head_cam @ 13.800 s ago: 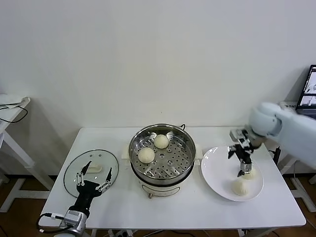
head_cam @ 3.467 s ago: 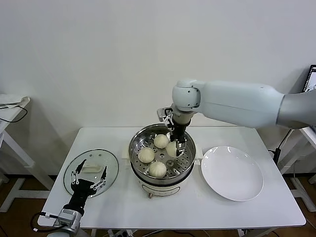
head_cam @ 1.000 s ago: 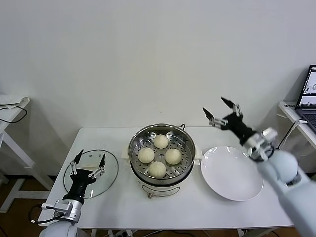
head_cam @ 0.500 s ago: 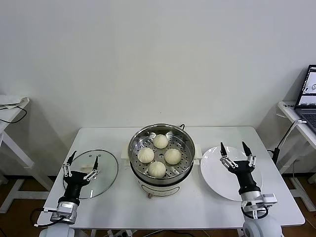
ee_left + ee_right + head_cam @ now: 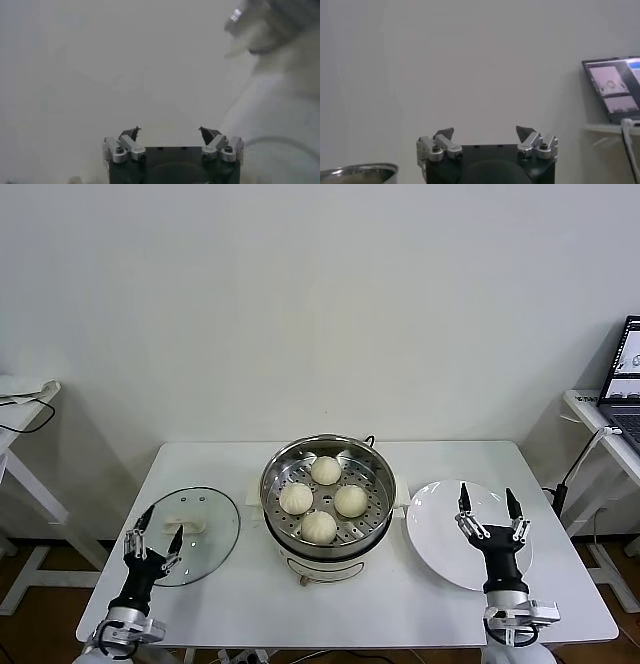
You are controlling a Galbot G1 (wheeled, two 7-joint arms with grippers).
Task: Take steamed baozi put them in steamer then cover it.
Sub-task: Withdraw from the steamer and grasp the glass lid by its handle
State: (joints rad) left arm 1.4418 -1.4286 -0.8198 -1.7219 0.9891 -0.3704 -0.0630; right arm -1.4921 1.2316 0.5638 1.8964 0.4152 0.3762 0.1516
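From the head camera, four steamed baozi (image 5: 326, 499) sat in the steamer (image 5: 328, 494), loaded and awaiting the cover (image 5: 186, 535) lying flat on the tabletop (image 5: 400, 594) beside it. Left gripper (image 5: 152, 542) and right gripper (image 5: 490, 511) pointed forward, jaws apart, empty. The plate (image 5: 440, 534) lay bare. Each wrist camera faced mostly wall; a laptop (image 5: 614, 87) showed rightward.
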